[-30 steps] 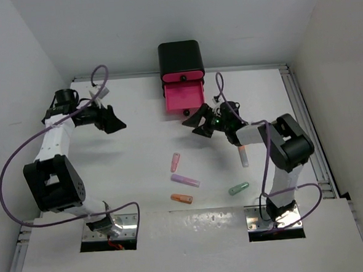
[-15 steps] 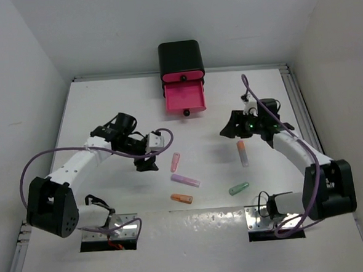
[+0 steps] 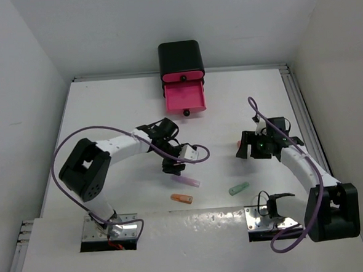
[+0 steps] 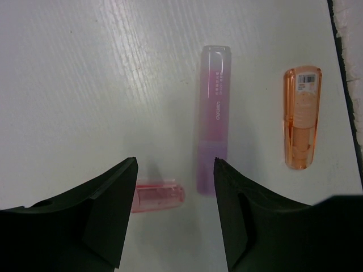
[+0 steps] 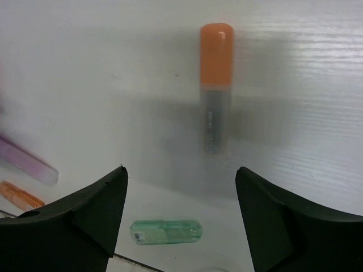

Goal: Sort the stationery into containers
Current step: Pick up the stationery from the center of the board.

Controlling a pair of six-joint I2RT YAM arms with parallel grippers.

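Note:
The containers are a black box (image 3: 180, 57) with one pink drawer (image 3: 183, 97) pulled open at the back. My left gripper (image 3: 174, 164) (image 4: 175, 170) hangs open low over a pink stick (image 4: 159, 197), whose one end lies under the left finger. A purple stick (image 4: 214, 119) (image 3: 187, 182) and an orange stick (image 4: 302, 116) (image 3: 181, 199) lie just beyond. My right gripper (image 3: 249, 149) (image 5: 180, 170) is open above the table, with an orange-white stick (image 5: 215, 85) ahead of it and a green stick (image 5: 166, 232) (image 3: 238, 188) below between the fingers, untouched.
White walls close in the table on three sides. A metal rail (image 3: 303, 113) runs along the right edge. Purple cables (image 3: 71, 139) loop from both arms over the table.
My left arm has swung from the far left to the middle, down over the pink stick, its jaws narrower. My right arm has drawn back from the drawer to the orange-white stick.

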